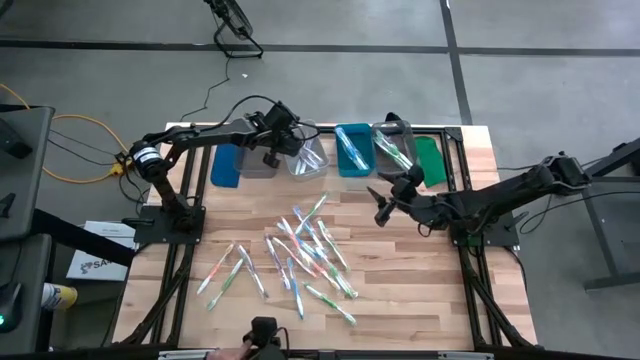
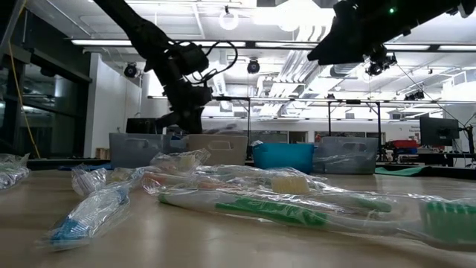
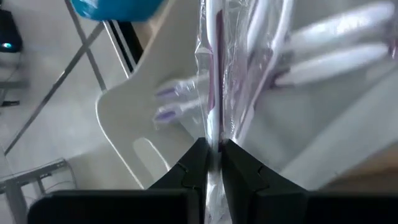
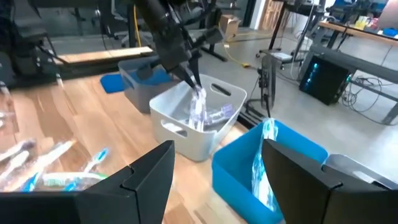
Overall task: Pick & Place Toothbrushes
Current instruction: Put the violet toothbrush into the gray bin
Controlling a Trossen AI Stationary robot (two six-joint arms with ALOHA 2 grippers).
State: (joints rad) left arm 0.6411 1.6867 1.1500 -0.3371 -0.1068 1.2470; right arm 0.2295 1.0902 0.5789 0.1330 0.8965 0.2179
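Grey concrete floor (image 1: 560, 60), crossed by dark seam lines. Pale wooden plank tabletop (image 1: 420, 280) on a black metal frame. Yellow cable (image 1: 70, 125) coiled on the floor beside the table. Ceiling with long fluorescent strip lights (image 2: 149, 42) and exposed white ducts (image 2: 297, 67). Dark computer tower (image 4: 328, 78) on the floor beyond.

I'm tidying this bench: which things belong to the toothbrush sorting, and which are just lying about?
Job:
- wrapped purple toothbrush pinched in left pincer
- loose wrapped toothbrushes
- pale plastic bin
- teal plastic bin

Lying about:
- flat blue lid
- flat green lid
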